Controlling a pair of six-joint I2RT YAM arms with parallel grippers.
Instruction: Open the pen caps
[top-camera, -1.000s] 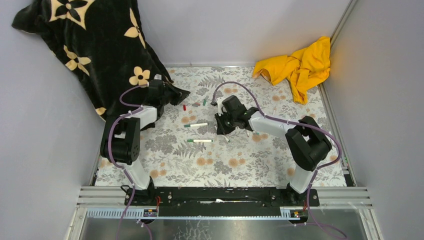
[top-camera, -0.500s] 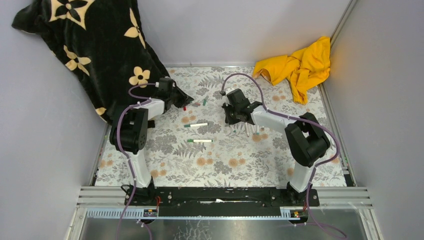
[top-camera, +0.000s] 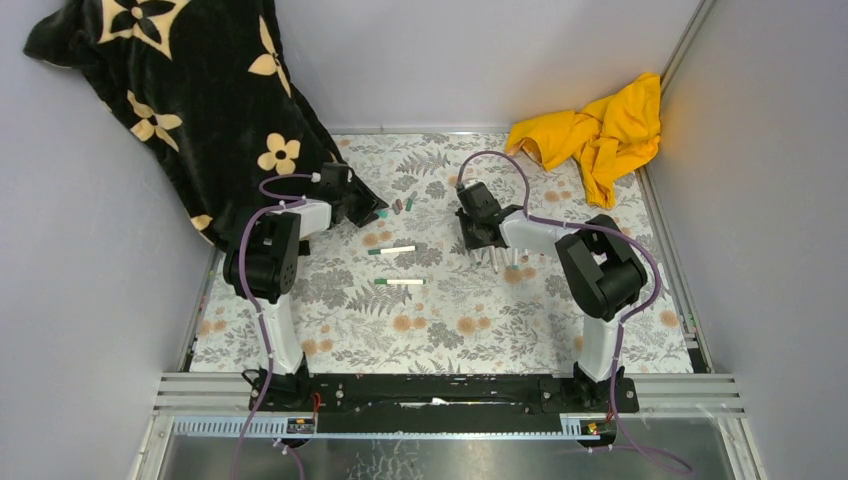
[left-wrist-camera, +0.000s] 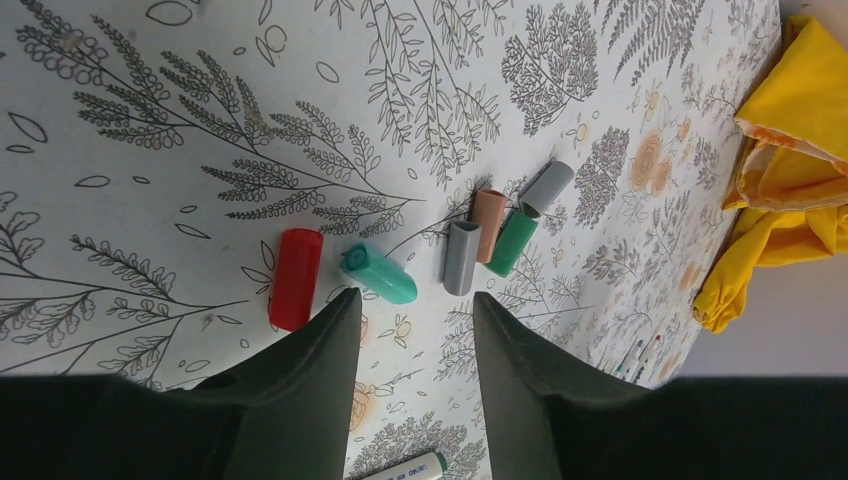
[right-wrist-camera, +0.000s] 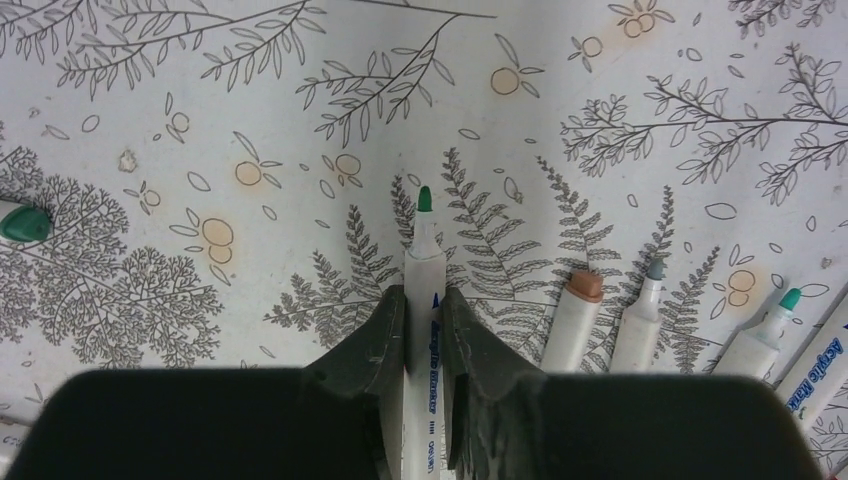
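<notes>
Top external view: table covered edge to edge by a pale cloth printed with ferns and orange flowers, with plain grey walls around it. A black flowered blanket is heaped in the far left corner and a yellow rag is crumpled in the far right.

Two white pens with green ends lie mid-cloth.

Pen caps lie loose on the cloth, far middle, just past the left gripper — one red, one green beside it, then grey, tan, green and grey bunched together. Left gripper's fingers stand apart, nothing between them.

Right gripper is clamped on a white pen with a bare green tip. More uncapped pens lie just beside it.
</notes>
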